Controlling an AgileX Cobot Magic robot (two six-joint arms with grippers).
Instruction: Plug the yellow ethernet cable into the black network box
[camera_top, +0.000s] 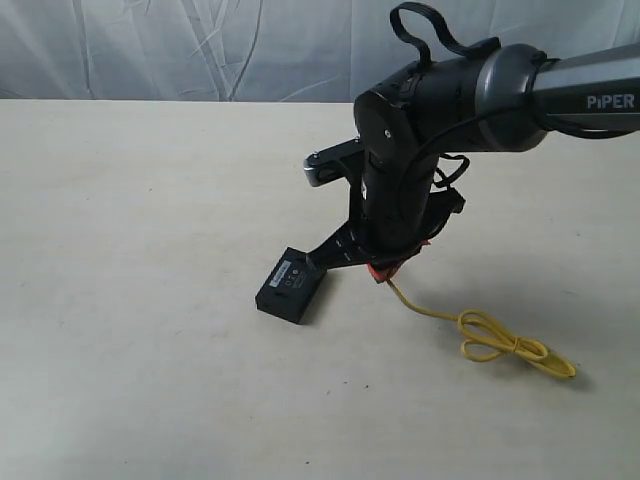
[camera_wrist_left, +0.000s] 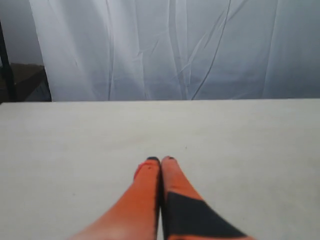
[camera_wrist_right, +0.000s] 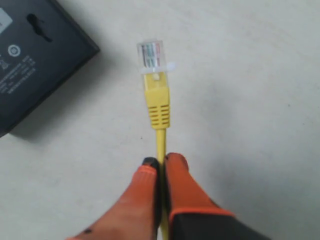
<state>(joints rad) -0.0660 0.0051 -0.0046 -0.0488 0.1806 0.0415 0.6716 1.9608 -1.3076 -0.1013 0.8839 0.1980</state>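
- The right claw (camera_wrist_right: 161, 161) is grasping the yellow ethernet cable (camera_wrist_right: 158, 107) just behind its yellow boot, and its orange fingers (camera_wrist_right: 142, 200) are pressing on the cord from both sides.
- The clear plug tip (camera_wrist_right: 151, 54) is sticking out in front of this claw. It is not touching the black network box (camera_top: 291, 284); a strip of bare surface (camera_top: 140, 330) is showing between the plug and the nearest corner of the box.
- The box is lying flat with its label side up, just to the left of the right claw in the exterior view. I cannot tell on which edge its port is sitting.
- Behind the claw, the cable is trailing to the right and ending in a loop (camera_top: 505, 348) that is resting on the surface.
- The right arm (camera_top: 420, 150) is reaching down over the middle, and wide pale surface is stretching to the left of the box.
- The left claw (camera_wrist_left: 160, 160) is clenched, with its fingertips touching and nothing between them, and it is hovering over the surface.
- At the far edge, the surface is meeting a white curtain (camera_wrist_left: 175, 50).
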